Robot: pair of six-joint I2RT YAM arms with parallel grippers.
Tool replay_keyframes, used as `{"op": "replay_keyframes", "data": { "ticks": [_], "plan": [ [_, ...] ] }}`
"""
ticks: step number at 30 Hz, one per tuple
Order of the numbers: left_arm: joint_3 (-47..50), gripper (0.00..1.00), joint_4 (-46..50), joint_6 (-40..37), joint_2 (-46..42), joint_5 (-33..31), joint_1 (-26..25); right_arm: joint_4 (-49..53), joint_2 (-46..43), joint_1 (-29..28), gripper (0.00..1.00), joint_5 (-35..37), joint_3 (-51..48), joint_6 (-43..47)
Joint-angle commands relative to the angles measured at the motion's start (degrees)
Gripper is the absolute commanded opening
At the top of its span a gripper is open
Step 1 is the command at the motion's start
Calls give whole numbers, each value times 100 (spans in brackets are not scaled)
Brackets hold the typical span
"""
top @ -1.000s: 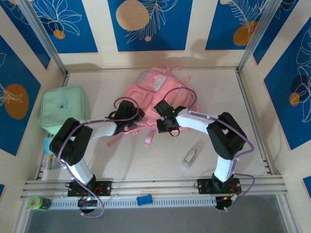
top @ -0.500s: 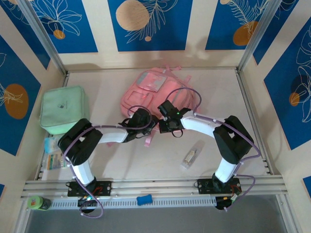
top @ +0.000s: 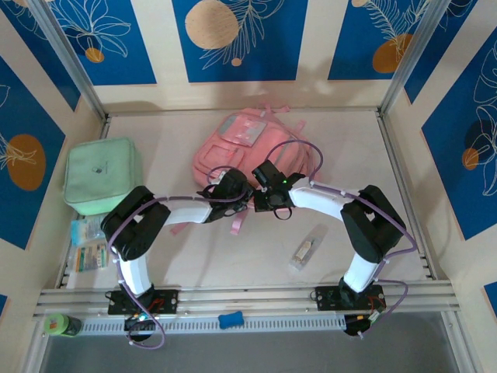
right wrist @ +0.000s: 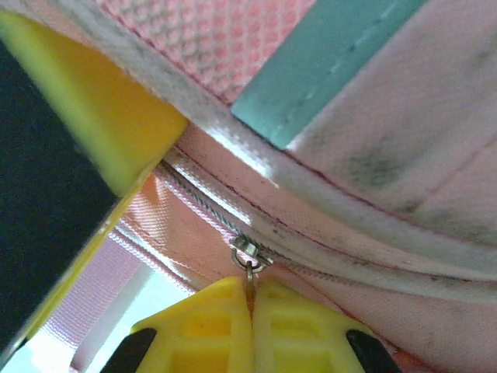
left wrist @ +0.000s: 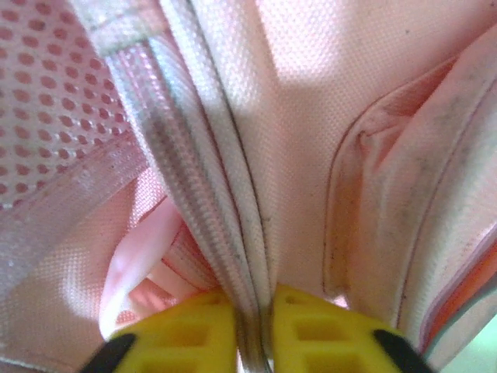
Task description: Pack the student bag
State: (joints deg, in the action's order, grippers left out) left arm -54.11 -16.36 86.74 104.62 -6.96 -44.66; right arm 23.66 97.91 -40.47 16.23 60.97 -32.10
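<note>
We see pale wooden tabletop (top: 233,264), matte, evenly lit. Back wall (top: 159,47): cream boards, blue panels (top: 264,47) with white leaf line-drawings and orange discs (top: 211,23). We find same pattern on left wall (top: 15,101) and right wall (top: 466,116). Silver metal posts (top: 66,58) rise at both back corners. Slotted aluminium rails (top: 248,298) run along near edge. Below them, we note grey floor strip (top: 272,350). Shadows soft, faint.

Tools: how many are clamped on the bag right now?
2. The left tool is shut on the bag's zip seam; the right tool, close beside it, is shut on the zipper pull.
</note>
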Motion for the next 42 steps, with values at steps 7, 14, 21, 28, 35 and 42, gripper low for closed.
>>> {"op": "replay_keyframes", "data": {
  "ticks": [7, 14, 21, 28, 35, 42],
  "plan": [
    [144, 0, 511, -791, -625, -795, 159, 731, -543, -93, 0, 546, -81, -32],
    [737, 0, 934, -1870, -1584, -418, 695, 1255, -1106, 358, 0, 779, -420, 143],
    [582, 0, 1467, -2928, -1857, 621, 1537, 1567, -1376, 539, 0, 667, -312, 397],
    [-242, 0, 1399, -3695, -1146, 1891, 2335, 1160, -1463, -576, 0, -296, -436, 57],
    [-313, 16, 852, -3533, -745, 2151, 2590, 683, -502, -755, 0, -183, 221, -580],
    [928, 51, 753, -2544, -1944, 1039, 1848, 493, -404, -804, 0, -12, 186, -551]
  ]
}}
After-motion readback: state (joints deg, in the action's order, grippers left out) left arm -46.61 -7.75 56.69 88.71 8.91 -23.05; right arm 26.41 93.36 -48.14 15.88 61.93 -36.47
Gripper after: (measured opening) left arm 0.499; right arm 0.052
